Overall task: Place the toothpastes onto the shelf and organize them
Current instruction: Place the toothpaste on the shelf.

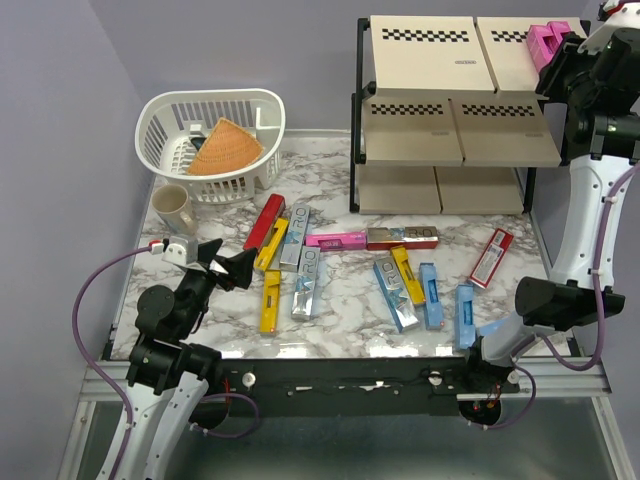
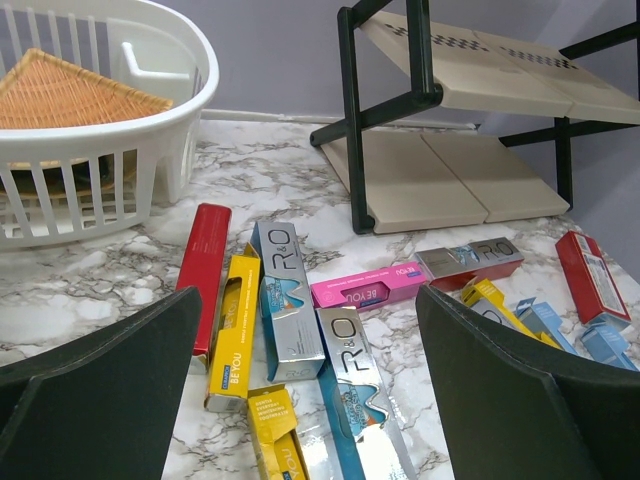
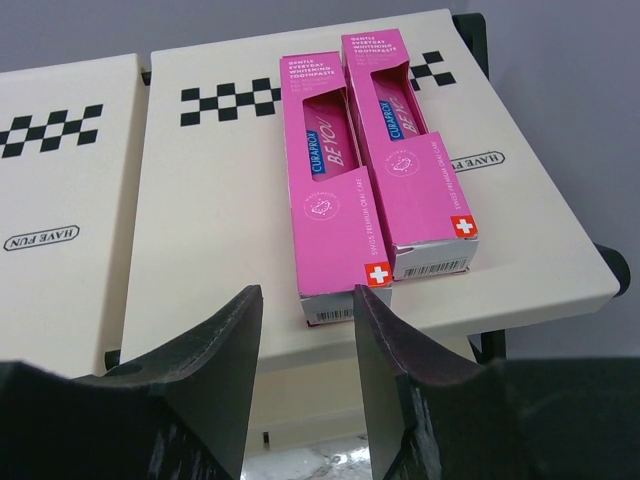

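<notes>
Beige shelf top [image 3: 220, 260] ahead: my right pincer [image 3: 306, 300] hangs open, empty, two pink toothpastes [image 3: 330, 180] just beyond its tips. I'd back straight out, nudging neither.

A black-framed three-tier rack with beige panels [image 1: 420, 60] is set at the far right of the marbled surface [image 1: 350, 290], and a white plastic basket [image 1: 210, 100] at the far left. A woven straw cone [image 1: 225, 150] is held in the basket, and a beige ceramic mug [image 1: 175, 208] is placed just before it. Two pink toothpaste cartons [image 3: 325, 180] are laid side by side on the top tier's right panel. Before the rack, a pink carton [image 1: 335, 239] and a silver-and-red carton [image 1: 402, 237] are laid end to end. To their left, a red carton [image 1: 264, 221] is laid beside a yellow carton [image 1: 272, 243]. To their right, a red-and-white carton [image 1: 491, 257] is set apart.
</notes>
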`<state>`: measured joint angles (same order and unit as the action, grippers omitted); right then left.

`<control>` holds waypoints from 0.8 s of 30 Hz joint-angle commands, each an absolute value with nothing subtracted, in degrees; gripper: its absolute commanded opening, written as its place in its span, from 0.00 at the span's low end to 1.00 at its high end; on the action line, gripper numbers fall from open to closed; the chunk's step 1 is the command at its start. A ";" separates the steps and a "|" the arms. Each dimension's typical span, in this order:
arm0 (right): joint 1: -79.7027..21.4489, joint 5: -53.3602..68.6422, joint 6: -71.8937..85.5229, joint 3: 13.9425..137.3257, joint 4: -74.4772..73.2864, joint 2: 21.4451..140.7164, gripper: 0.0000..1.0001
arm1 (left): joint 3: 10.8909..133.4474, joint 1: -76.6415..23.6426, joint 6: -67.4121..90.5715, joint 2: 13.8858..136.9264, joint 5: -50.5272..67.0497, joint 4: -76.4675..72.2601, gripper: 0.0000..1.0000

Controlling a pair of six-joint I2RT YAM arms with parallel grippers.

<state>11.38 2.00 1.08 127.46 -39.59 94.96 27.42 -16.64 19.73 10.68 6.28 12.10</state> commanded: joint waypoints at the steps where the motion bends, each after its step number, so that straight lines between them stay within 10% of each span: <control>1: 11.95 2.81 1.41 128.67 -39.73 95.71 0.50 | 28.13 -16.87 19.34 10.90 7.82 11.16 0.99; 24: 11.95 8.16 0.62 128.07 -37.54 94.58 0.52 | 28.13 -16.79 19.34 10.81 7.82 11.08 0.99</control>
<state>11.64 3.33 0.99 128.29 -39.46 97.03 27.42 -16.62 19.70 10.87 6.28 12.10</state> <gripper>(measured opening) 0.502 0.990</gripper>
